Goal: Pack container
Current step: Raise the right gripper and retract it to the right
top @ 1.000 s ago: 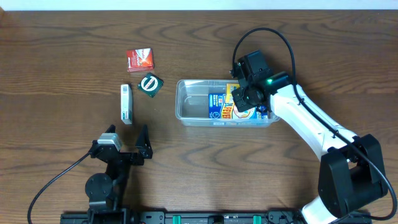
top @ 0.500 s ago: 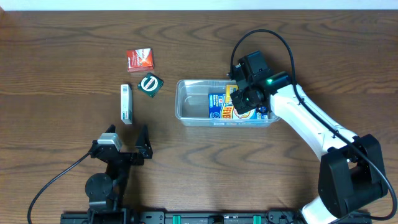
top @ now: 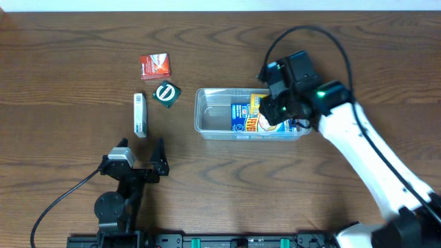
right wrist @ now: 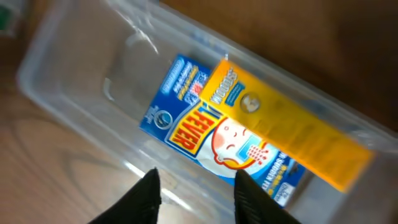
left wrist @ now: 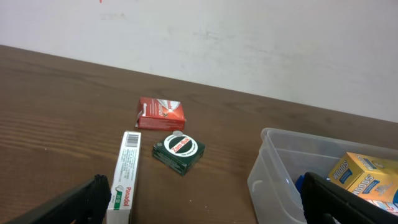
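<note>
Right gripper (top: 273,110) hangs over the right end of the container (top: 207,118), its two fingers apart with nothing between them; in the right wrist view both dark fingertips (right wrist: 151,190) show at the bottom edge, spread over the tub's near wall. The container (right wrist: 74,99) is a clear, shallow plastic tub lying right of centre on the brown wooden table (top: 69,62), long side across the frame. Inside it, toward the right half, a blue box (right wrist: 189,134) printed "FEVER" lies flat on the floor. A yellow box (right wrist: 283,127) lies along the blue box's upper right side and overlaps it. The left third of the tub floor is bare.

To the left of the tub, apart from it, sits a small dark green box (top: 166,93) with a white round mark. A red box (top: 155,65) lies above it in the frame, and a slim white box (top: 140,115) lies lower left of it.

Left gripper (top: 141,154) rests at the lower left of the overhead view, well away from the tub, jaws spread wide and holding nothing.
</note>
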`<state>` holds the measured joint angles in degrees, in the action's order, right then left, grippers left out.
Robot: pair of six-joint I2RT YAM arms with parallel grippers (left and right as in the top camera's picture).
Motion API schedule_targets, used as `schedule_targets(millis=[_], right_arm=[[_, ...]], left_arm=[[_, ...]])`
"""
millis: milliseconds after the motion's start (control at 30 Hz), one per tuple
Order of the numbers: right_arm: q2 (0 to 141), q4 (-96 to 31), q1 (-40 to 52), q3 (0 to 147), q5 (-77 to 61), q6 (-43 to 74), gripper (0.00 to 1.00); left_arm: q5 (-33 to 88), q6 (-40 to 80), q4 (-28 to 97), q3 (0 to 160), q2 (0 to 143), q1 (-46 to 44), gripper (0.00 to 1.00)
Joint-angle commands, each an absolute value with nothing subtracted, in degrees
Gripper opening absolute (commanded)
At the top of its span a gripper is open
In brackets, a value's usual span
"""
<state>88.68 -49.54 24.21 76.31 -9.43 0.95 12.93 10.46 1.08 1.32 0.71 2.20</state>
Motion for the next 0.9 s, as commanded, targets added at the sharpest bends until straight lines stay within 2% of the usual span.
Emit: schedule_targets(millis=[0,100,300,567,700,867], right_arm=[[84.5,-51.2,21.8,79.4,-9.7,1.5,0.40],[82.2,-52.9,18.9,79.9,-9.7,1.7,0.45],[80.9,-55.8,11.8,79.9,-9.7,4.8,0.65],[80.9,-57.5,-1.7,79.9,-9.7,10.2,0.84],[81.0,-57.4,-8.0,79.9,-9.7,10.7,0.99],[82.1,-57.8,-14.5,79.9,-9.7,10.7,0.99]], left_arm=[[13.3,9.9,2.9,0.2,0.6,2.4,0.98],[13.3,9.9,2.9,0.2,0.6,2.5,0.98],[13.3,9.9,2.9,0.2,0.6,2.4,0.98],[13.3,9.9,2.7,0.2,0.6,2.5,0.98],[13.3,9.9,2.7,0.2,0.6,2.5,0.98],[13.3,9.9,2.8,0.2,0.6,2.4,0.98]])
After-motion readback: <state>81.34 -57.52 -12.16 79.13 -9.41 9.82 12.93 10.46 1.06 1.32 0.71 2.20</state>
